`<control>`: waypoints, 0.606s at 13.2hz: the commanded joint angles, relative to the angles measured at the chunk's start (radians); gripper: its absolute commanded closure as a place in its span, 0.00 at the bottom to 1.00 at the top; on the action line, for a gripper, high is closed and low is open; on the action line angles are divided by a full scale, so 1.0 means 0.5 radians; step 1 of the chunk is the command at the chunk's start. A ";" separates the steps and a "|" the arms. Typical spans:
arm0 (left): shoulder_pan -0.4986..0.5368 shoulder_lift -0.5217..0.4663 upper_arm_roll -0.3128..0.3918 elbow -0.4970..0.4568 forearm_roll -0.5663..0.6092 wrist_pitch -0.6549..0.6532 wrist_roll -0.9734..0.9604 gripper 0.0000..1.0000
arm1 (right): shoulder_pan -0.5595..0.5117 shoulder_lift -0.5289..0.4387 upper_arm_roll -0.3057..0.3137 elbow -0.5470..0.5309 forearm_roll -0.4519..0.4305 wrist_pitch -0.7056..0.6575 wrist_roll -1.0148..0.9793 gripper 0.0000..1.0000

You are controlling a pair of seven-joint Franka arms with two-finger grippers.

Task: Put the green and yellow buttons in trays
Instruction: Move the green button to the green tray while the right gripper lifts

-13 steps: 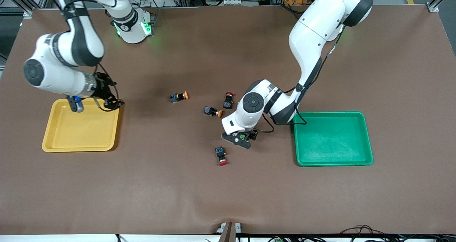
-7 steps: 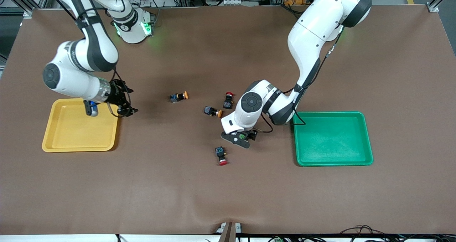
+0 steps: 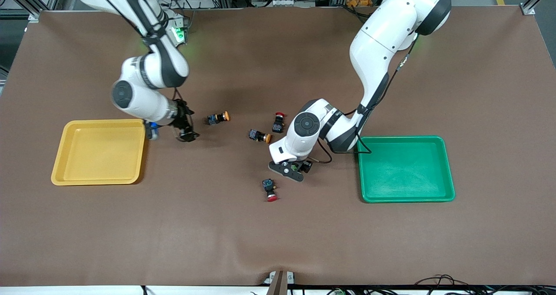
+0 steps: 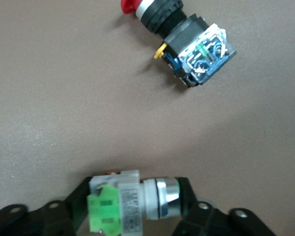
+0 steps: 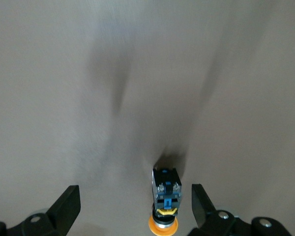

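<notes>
brown table [image 3: 278,243] carries yellow tray [image 3: 61,173], green tray [image 3: 449,173], scattered buttons [image 3: 259,135]

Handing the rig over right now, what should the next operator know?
Left pincer: closing on the green button, on the table near the green tray.
Right pincer: open, low between the yellow tray and an orange-capped button.
Done: no button in a tray yet.
Left: green button, that orange-capped button, another orange-capped button and two red-capped buttons mid-table.
</notes>
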 commanded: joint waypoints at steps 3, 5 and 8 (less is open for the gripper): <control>-0.002 -0.069 0.044 0.016 0.050 -0.031 -0.055 1.00 | 0.096 0.145 -0.023 -0.037 0.043 0.134 0.066 0.00; 0.102 -0.198 0.041 0.016 0.053 -0.205 -0.046 1.00 | 0.136 0.145 -0.020 -0.037 0.046 0.137 0.145 0.00; 0.289 -0.376 0.013 0.007 0.026 -0.402 -0.034 1.00 | 0.173 0.145 -0.020 -0.046 0.046 0.147 0.164 0.00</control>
